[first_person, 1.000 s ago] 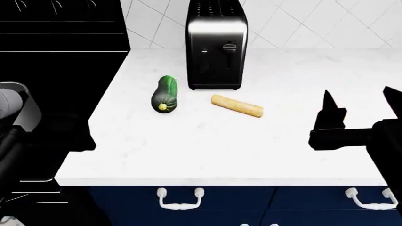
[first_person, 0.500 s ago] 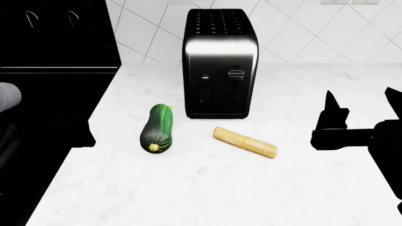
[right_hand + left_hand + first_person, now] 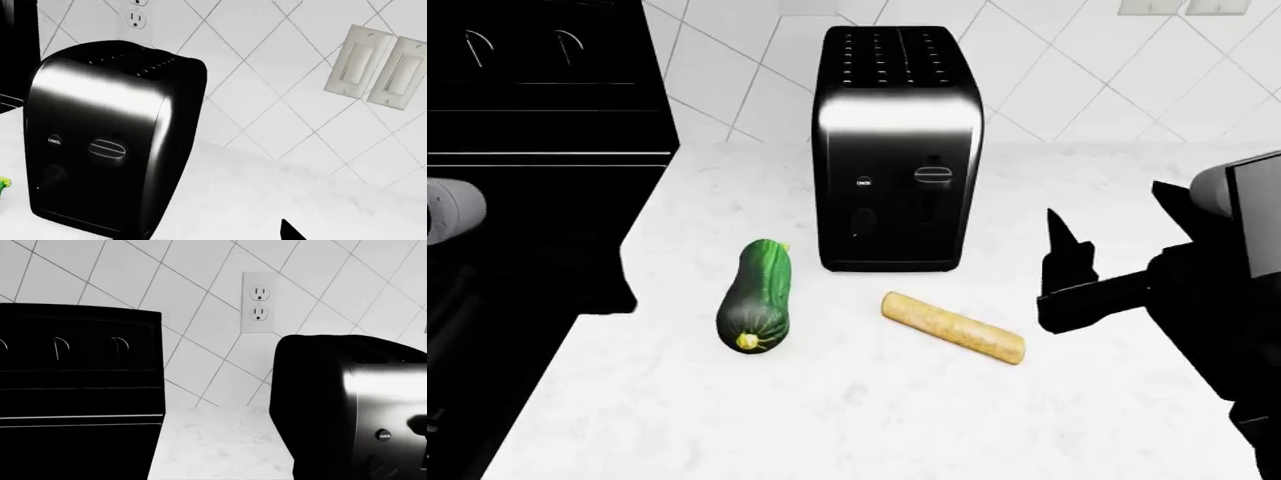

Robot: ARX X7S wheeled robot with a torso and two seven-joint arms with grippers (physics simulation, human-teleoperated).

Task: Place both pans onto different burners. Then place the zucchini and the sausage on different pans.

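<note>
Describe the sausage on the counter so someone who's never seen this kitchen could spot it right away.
Find the shiny black toaster standing on the white marble counter. Just in front of its right corner lies the sausage, a slim pale tan cylinder with rounded ends, lying at a slant. The zucchini to its left is fatter, glossy and dark green.

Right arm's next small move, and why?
Probably ease the right gripper down and left toward the sausage. It lies bare on the counter in front of the toaster, nearest that gripper; no pans are in view.
</note>
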